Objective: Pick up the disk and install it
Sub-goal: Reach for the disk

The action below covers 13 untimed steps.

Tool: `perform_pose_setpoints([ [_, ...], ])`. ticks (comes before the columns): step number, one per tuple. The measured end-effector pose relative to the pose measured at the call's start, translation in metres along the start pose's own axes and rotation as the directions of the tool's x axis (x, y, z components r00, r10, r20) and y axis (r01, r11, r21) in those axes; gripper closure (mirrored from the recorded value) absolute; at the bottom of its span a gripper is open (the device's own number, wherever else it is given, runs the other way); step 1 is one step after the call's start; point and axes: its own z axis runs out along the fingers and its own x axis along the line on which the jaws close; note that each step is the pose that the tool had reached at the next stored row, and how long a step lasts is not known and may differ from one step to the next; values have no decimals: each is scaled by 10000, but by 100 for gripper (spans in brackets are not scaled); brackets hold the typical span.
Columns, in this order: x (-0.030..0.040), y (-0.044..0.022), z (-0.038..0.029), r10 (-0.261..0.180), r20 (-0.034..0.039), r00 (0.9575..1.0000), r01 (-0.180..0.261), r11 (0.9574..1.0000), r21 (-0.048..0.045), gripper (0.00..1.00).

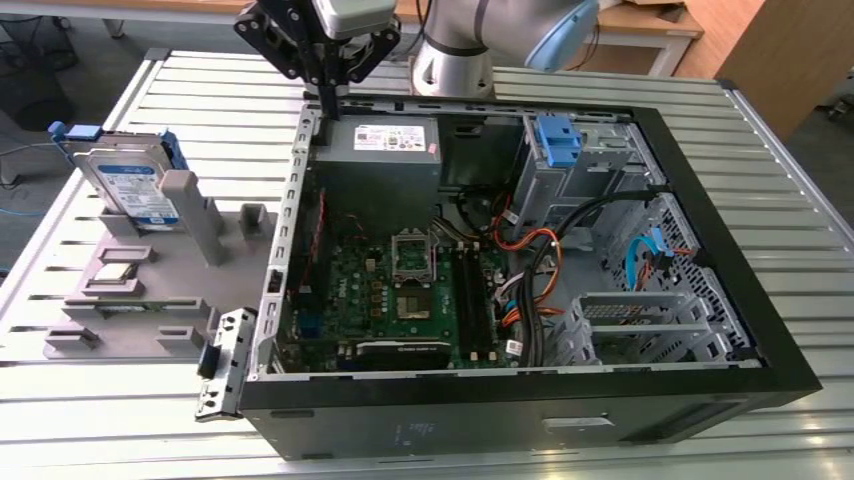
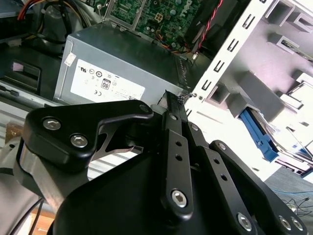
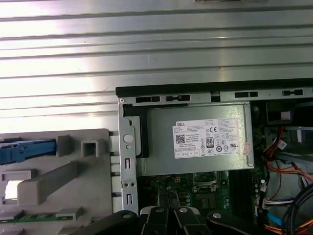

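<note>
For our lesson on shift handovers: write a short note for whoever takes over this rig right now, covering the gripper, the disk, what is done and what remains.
Gripper: shut and holding nothing. It hangs over the corner of the open computer case, beside the grey power supply.
Disk: stands upright in the grey holder on the table, at the exterior view's left of the case and apart from the gripper.
Done: nothing that shows; the disk is not yet picked up.
Left: both the pick-up and the installation.
</note>
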Motion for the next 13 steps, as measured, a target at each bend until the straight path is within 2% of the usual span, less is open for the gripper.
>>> perform_pose_setpoints([
  [13,42,-3,-1,0,0,10000,0,10000,0,90],
])
